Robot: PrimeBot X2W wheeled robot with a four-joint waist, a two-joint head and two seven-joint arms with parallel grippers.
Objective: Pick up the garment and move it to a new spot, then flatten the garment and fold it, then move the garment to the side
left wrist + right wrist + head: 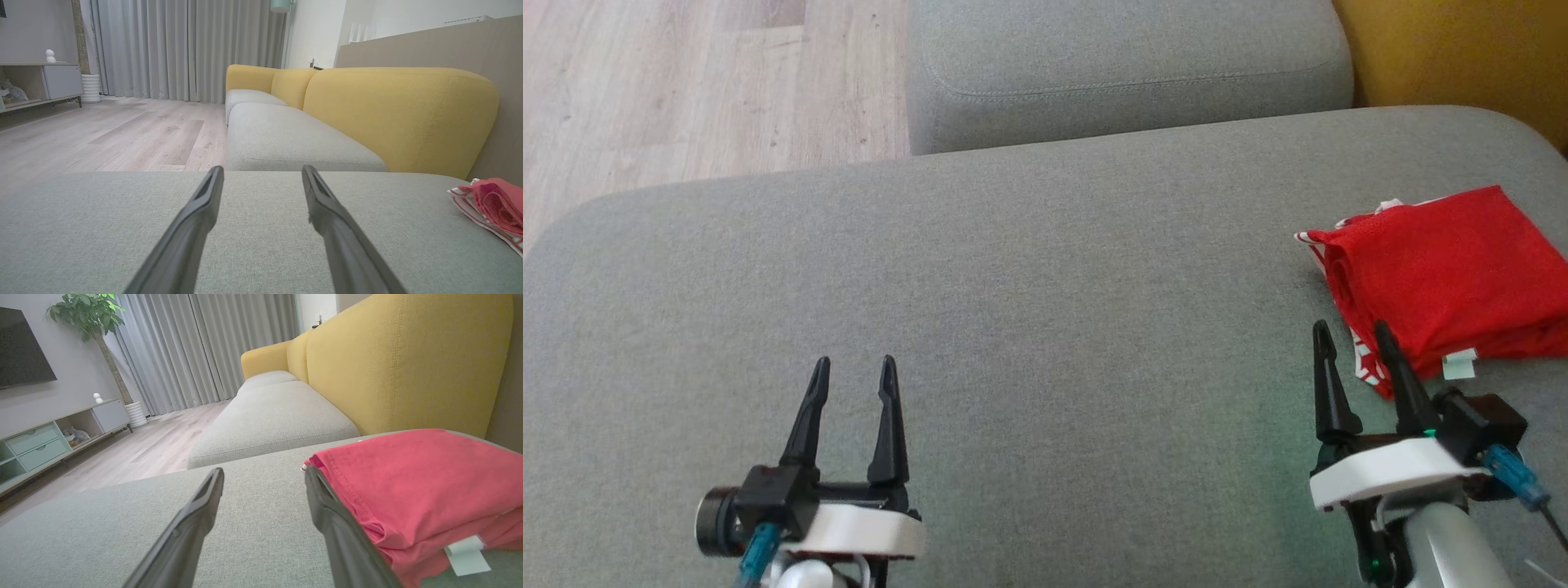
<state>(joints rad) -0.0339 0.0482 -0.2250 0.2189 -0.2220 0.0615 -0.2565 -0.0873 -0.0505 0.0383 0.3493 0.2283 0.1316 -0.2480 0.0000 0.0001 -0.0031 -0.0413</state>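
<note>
Nearest us, our left gripper (855,363) hovers over the near edge of the grey seat cushion (1013,286), fingers parted and holding nothing. Our right gripper (1350,327), also parted and empty, sits by the folded red T-shirt (1445,269), one finger just beside its near left corner. The shirt lies at the cushion's right edge. Beyond we see a second grey cushion (1127,65), a yellow backrest (1462,49) and a wood floor (686,82).

Grey cushion (1029,269), yellow backrest (400,114), wooden floor (686,73).
</note>
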